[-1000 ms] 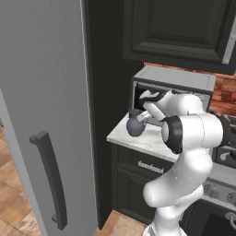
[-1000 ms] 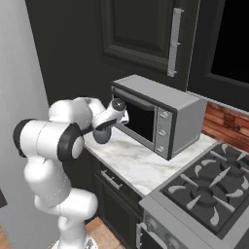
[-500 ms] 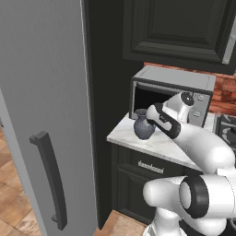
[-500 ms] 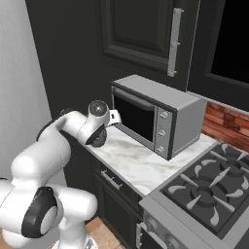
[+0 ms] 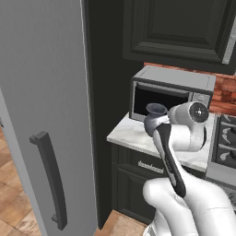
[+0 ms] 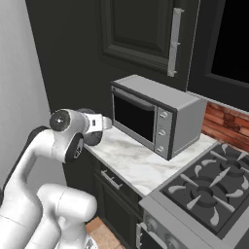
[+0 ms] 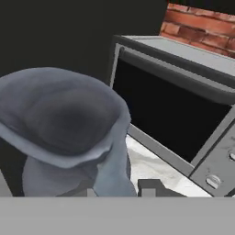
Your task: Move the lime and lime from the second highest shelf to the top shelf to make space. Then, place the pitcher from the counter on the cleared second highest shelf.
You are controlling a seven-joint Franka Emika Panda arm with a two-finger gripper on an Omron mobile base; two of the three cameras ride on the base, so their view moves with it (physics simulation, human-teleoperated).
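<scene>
The small dark blue-grey pitcher (image 5: 154, 120) with a bulbous belly and flared rim was seen in the left base view in front of the grey microwave oven (image 5: 175, 92), above the white marbled counter (image 5: 133, 134), with the white arm just beside it. In the hand view the pitcher (image 7: 69, 128) was seen from close above, its wide rim tilted toward the camera and its side handle running down to the two dark finger tips; one finger tip (image 7: 153, 187) showed just right of the handle. The gripper (image 7: 121, 189) was clenched on the pitcher's handle. In the right base view the gripper (image 6: 99, 124) was seen at the left end of the counter (image 6: 141, 163), with a dark rounded part of the pitcher (image 6: 92, 138) showing below it, near the dark-glass door of the microwave oven (image 6: 155, 114). Whether the pitcher's base touched the counter could not be told. A tall grey fridge door (image 5: 41, 115) with a dark vertical handle (image 5: 50, 179) stood at the left. A black gas hob (image 6: 214, 185) lay at the right end of the counter, against a red brick wall (image 6: 221, 124).
</scene>
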